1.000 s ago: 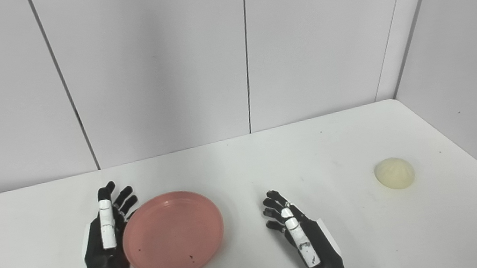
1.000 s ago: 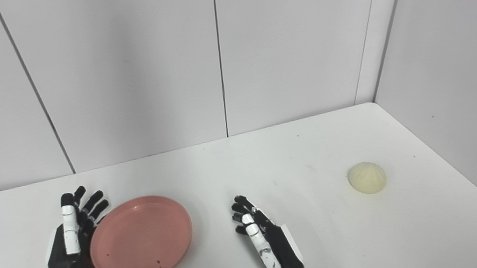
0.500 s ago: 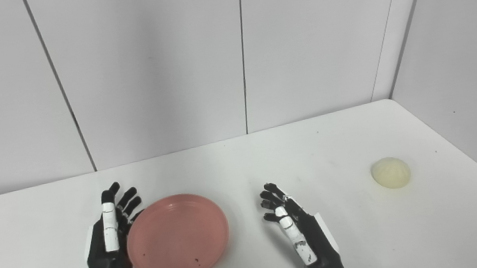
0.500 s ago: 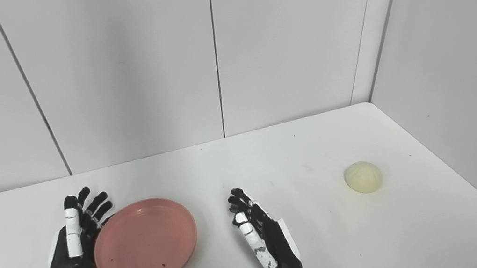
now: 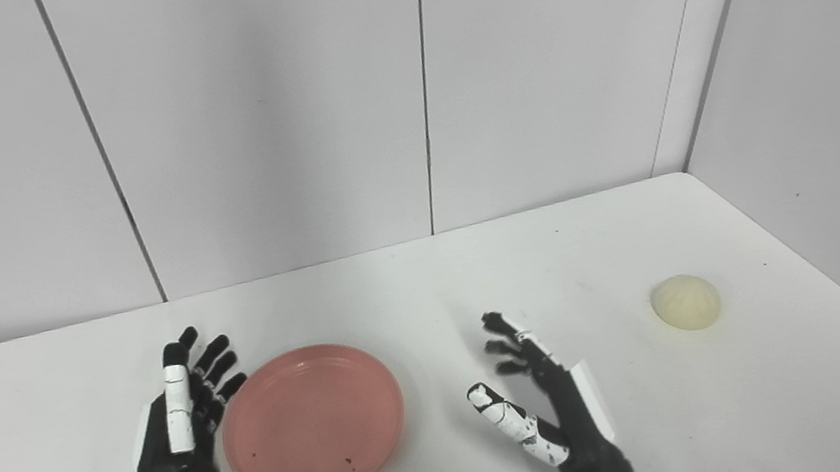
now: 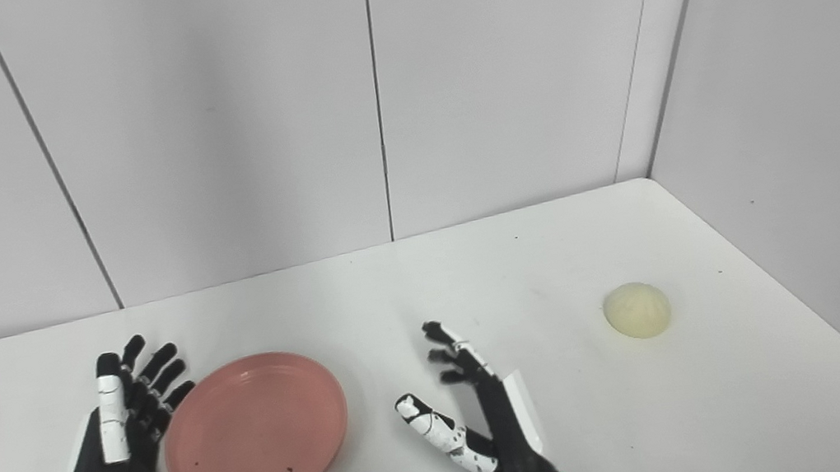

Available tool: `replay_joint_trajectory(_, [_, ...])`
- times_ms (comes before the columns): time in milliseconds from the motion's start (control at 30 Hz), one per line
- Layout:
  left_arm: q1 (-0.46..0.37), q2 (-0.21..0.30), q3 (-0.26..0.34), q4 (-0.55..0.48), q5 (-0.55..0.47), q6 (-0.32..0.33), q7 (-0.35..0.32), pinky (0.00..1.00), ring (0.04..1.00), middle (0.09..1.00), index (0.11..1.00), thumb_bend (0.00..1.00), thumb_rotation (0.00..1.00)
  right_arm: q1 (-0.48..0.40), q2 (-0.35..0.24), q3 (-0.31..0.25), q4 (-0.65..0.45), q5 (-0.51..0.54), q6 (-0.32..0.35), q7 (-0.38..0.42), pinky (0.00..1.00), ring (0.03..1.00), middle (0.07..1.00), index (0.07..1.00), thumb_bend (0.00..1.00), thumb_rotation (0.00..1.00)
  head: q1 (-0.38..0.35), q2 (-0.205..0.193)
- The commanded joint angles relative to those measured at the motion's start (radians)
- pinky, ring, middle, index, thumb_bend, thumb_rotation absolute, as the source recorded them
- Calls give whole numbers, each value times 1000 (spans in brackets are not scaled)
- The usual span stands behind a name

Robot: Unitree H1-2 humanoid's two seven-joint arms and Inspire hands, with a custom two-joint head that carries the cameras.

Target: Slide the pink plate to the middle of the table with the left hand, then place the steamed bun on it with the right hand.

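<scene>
Left hand [image 5: 180, 426] flat and upright, fingers spread, empty; plate [image 5: 313, 423] lies just right of its fingertips, pink, shallow, dark specks inside. Right hand [image 5: 552, 408] splayed wide, thumb out, empty; pale pleated bun [image 5: 685, 302] well right of its fingers on table [image 5: 411, 287].

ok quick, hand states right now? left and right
Left hand: open, holding nothing, just left of the pink plate.
Right hand: open, fingers spread, holding nothing; the steamed bun lies apart on the table.
</scene>
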Motion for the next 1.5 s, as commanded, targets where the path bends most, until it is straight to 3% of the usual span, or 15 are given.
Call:
replay_joint_trajectory(0, [-14,3,2,16,-14,-7,-8,814,891,886,962,827,948,-37,-19,-2,-67,-41,19,-1,713,801,869,848,700,718,-2,-6])
replay_joint_trajectory(267, [-22,5,12,46,-24,-20,-22,819,891,894,957,833,928,-79,-118,-37,-120,-103,77,30,670,780,854,874,806,717,-5,-10])
replay_joint_trajectory(433, [-24,4,5,56,-20,-30,-24,812,890,895,962,822,924,-120,-194,-95,-132,-119,92,32,672,775,855,865,782,634,-2,-14])
replay_joint_trajectory(567, [-27,5,1,71,-18,-41,-26,794,887,897,968,817,923,-141,-268,-107,-121,-228,100,32,666,778,844,831,750,587,-6,-16])
replay_joint_trajectory(800, [-34,8,0,93,-22,-54,-36,796,886,897,996,823,934,-168,-340,-105,-100,-350,178,73,716,798,814,798,818,632,-10,-18])
replay_joint_trajectory(1067, [-33,8,-4,102,-18,-61,-41,773,877,909,997,833,931,-204,-417,-118,-58,-383,249,148,698,777,787,770,860,557,-9,-22])
replay_joint_trajectory(1200, [-36,8,-4,107,-17,-66,-46,779,873,909,1000,828,936,-215,-456,-123,-42,-383,280,180,698,775,782,764,879,474,-5,-21])
replay_joint_trajectory(1333, [-38,8,-6,115,-9,-73,-40,768,869,906,1000,829,940,-221,-486,-125,-17,-391,298,183,683,764,771,756,913,538,-7,-25])
replay_joint_trajectory(1467, [-42,9,-3,122,-13,-75,-42,772,873,906,1000,828,936,-224,-518,-136,-2,-378,323,204,725,790,789,774,939,521,-8,-26])
